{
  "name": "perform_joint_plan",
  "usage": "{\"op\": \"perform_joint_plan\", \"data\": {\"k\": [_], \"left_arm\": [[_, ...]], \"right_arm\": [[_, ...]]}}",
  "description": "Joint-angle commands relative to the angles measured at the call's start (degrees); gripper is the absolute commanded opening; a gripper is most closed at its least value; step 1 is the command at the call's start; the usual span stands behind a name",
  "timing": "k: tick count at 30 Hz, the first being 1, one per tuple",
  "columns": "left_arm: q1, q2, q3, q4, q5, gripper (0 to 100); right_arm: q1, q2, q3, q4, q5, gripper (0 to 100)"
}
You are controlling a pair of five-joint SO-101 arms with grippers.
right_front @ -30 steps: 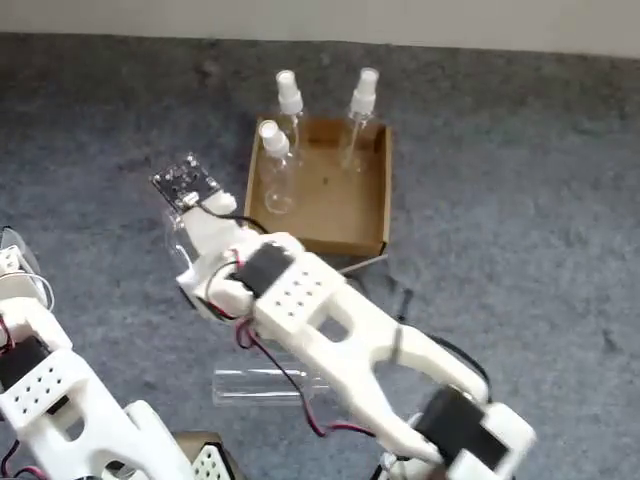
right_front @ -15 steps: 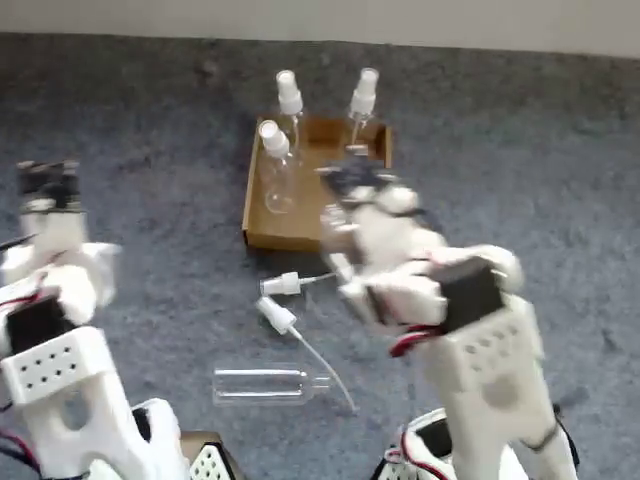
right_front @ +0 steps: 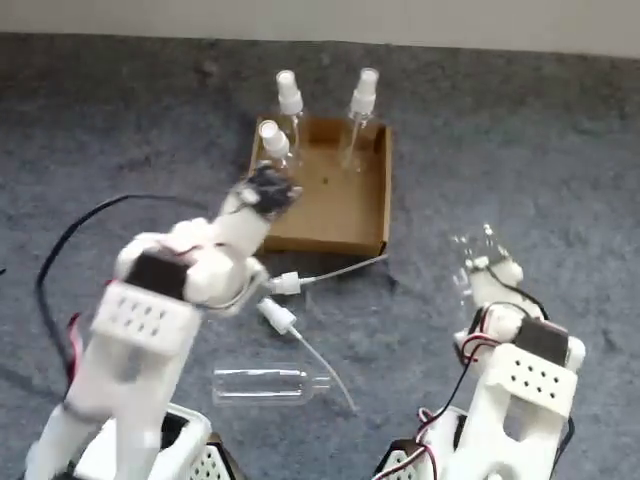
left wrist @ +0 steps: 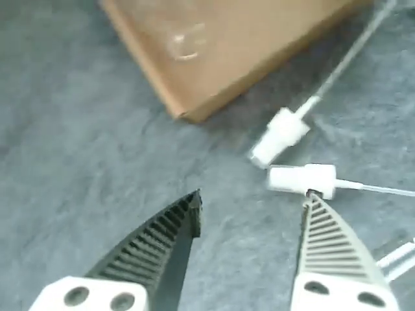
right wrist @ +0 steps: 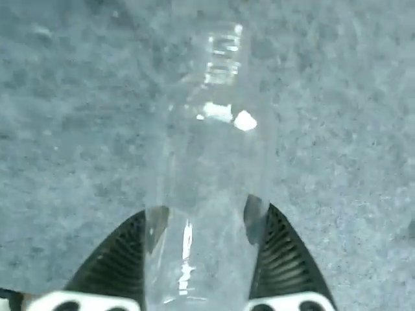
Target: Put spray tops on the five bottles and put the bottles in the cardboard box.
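Swung in from the far left, the left gripper is now held spread open low over the grey, felt-like counter, while the right gripper has been drawn back from the cardboard box to the right side. Nothing is gripped between the ribbed black fingers of the left gripper. One fingertip sits at a white spray top, and a second spray top lies just beside it, both trailing thin tubes. A corner of the brown box is seen just beyond them. A clear round plastic bottle without a top is clamped by the right gripper over open counter. Three capped bottles stand upright in the shallow box. Another bare bottle lies on its side near the arm bases.
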Motion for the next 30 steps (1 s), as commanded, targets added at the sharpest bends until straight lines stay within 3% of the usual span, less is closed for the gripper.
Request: {"op": "perform_joint_plan", "data": {"k": [1, 8, 15, 27, 30], "left_arm": [[6.0, 13.1, -11.6, 0.0, -0.1, 20], [10.0, 30.7, -18.1, -3.6, -0.4, 20], [13.6, 40.0, -18.7, -7.9, -0.3, 20], [8.0, 50.2, -18.8, -17.1, -0.5, 19], [5.8, 51.6, -18.7, -16.8, -2.0, 13]], "right_arm": [[4.4, -1.4, 2.6, -6.5, 3.2, 0.3], [10.5, -1.3, 4.5, -13.7, 6.7, 0.3], [9.1, -1.3, 8.1, -14.5, 6.7, 0.3], [7.1, -1.3, 12.0, -15.9, 6.7, 0.3], [7.1, -1.3, 12.0, -15.9, 6.7, 0.3]]}}
